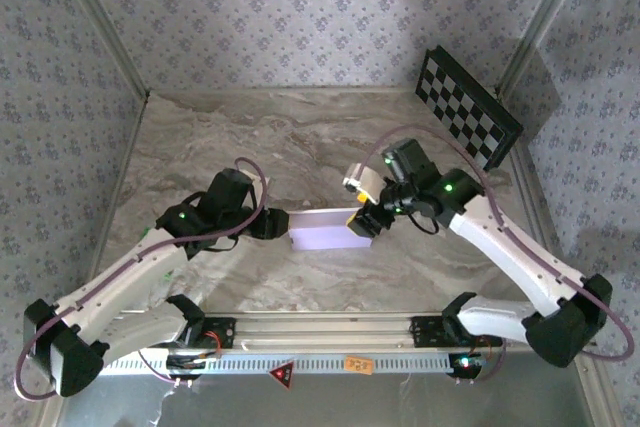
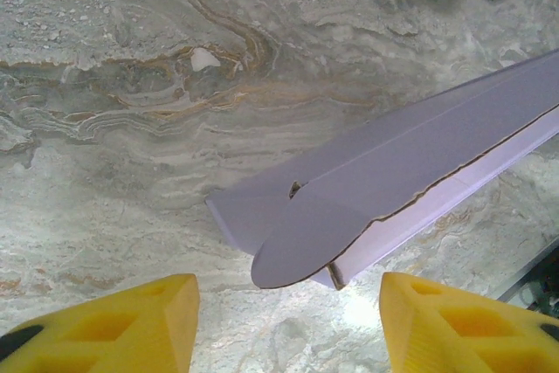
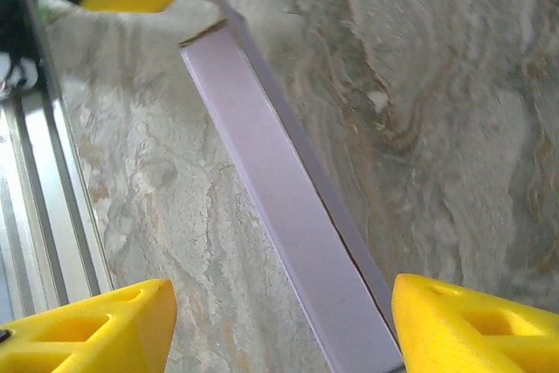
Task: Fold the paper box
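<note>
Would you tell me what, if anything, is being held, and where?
Nothing: left gripper and right gripper stand open at the paper box ends.

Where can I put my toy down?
The bare back of the table, from the left wall to the checkerboard panel. It's crowded mid-table, where the left gripper and right gripper flank the paper box.

Open bench (image 1: 300, 137) behind the paper box (image 1: 325, 230); left arm (image 1: 130, 272) and right arm (image 1: 500, 237) crowd its ends; checkerboard panel (image 1: 468, 107) blocks the far right corner.
</note>
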